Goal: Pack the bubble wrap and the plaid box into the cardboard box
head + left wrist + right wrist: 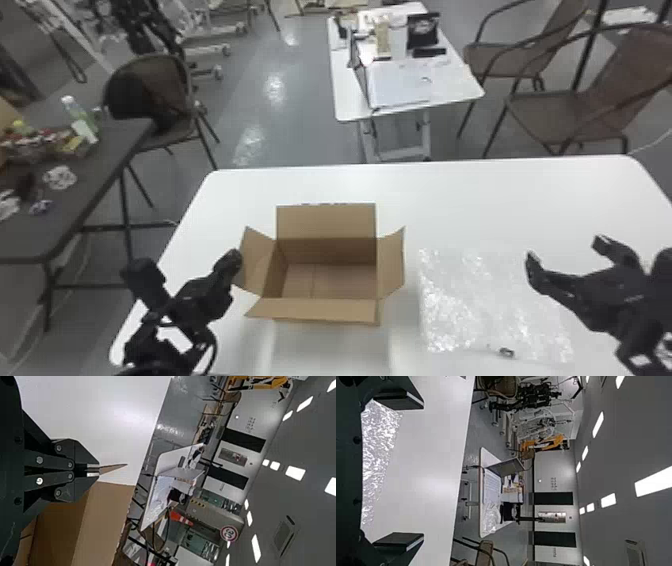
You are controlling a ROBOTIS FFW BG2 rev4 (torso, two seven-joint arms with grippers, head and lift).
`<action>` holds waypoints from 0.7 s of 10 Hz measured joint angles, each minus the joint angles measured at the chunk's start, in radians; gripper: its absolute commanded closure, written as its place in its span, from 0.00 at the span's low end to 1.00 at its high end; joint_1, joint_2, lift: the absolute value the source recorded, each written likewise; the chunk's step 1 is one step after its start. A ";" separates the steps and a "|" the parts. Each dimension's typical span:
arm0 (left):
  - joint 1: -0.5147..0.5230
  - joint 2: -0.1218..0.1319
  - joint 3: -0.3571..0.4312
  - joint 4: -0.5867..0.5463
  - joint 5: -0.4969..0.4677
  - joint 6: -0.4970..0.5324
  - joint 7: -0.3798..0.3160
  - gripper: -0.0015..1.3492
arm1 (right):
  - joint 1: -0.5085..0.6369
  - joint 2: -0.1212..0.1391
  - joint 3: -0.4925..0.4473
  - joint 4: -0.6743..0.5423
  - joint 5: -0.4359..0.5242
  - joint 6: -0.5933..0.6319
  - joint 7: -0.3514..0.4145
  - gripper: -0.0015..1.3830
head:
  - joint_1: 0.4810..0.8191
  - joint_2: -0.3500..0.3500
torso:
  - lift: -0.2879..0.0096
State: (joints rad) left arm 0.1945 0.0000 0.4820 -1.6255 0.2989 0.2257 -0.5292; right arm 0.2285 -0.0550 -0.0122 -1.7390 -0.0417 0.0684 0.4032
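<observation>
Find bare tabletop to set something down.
Bare: white table behind the bubble wrap, and between the cardboard box and far edge. Crowded: box's left side, at the left gripper; bubble wrap's right side, near the right gripper.

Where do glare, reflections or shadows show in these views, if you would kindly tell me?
Head view: streaky reflections on the floor, glints on the bubble wrap, shade inside the cardboard box; left wrist view: bright white ceiling lights; right wrist view: sparkle on the bubble wrap, a soft sheen on the table.
</observation>
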 measured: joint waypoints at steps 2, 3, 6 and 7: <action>-0.003 0.000 -0.008 0.002 -0.002 0.001 0.000 0.87 | -0.068 -0.003 0.036 0.042 -0.014 0.097 -0.031 0.10 | 0.63 0.85 | 0.91; -0.005 0.000 -0.011 0.003 -0.004 0.001 0.000 0.87 | -0.113 -0.013 0.060 0.063 -0.035 0.191 -0.052 0.10 | 0.63 0.85 | 0.91; -0.006 0.000 -0.016 0.004 -0.012 0.002 0.000 0.87 | -0.224 -0.035 0.134 -0.018 0.000 0.610 -0.164 0.09 | 0.63 0.85 | 0.91; -0.007 0.000 -0.019 0.004 -0.016 0.003 0.000 0.87 | -0.271 -0.032 0.146 -0.048 0.020 0.782 -0.175 0.09 | 0.63 0.84 | 0.91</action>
State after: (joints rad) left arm 0.1875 0.0000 0.4631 -1.6214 0.2832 0.2282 -0.5292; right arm -0.0425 -0.0869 0.1343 -1.7875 -0.0216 0.8508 0.2283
